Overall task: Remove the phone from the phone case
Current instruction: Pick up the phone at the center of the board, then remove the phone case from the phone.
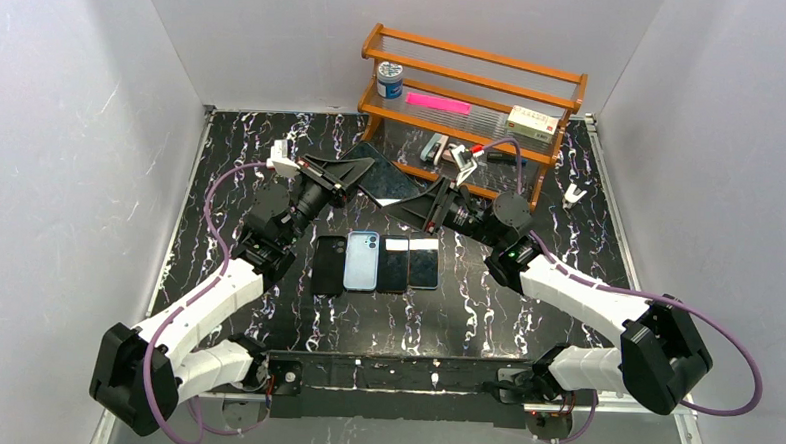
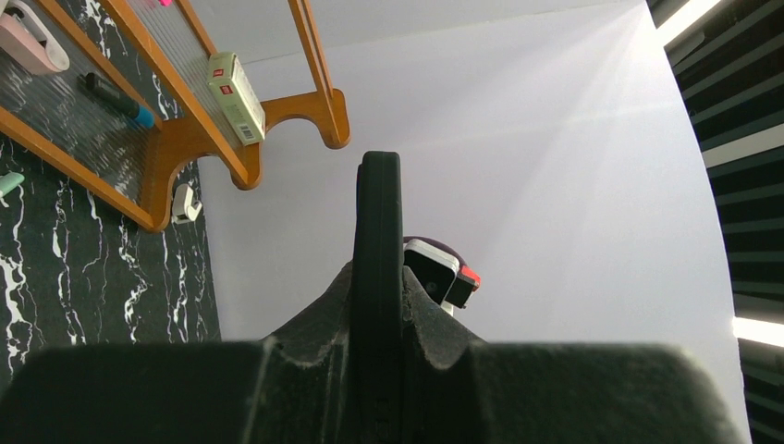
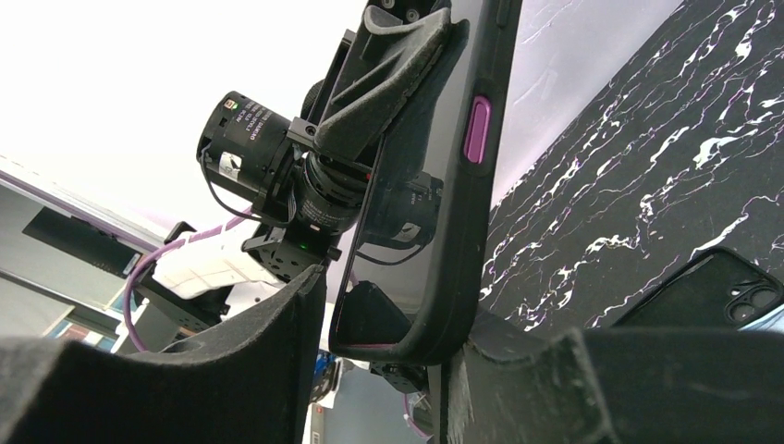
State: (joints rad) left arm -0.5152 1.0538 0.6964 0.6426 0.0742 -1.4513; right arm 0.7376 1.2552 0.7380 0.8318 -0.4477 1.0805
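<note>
Gripping phone case, phone inside.

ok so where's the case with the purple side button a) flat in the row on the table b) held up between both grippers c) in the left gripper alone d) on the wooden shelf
b: the phone case is off the table, clamped edge-on in the left gripper, its other end in the right gripper.

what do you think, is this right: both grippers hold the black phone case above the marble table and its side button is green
No. The side button on the black phone case is purple, not green; the right wrist view shows it. The rest stands: the left gripper and right gripper both hold it above the black marble table.
</note>
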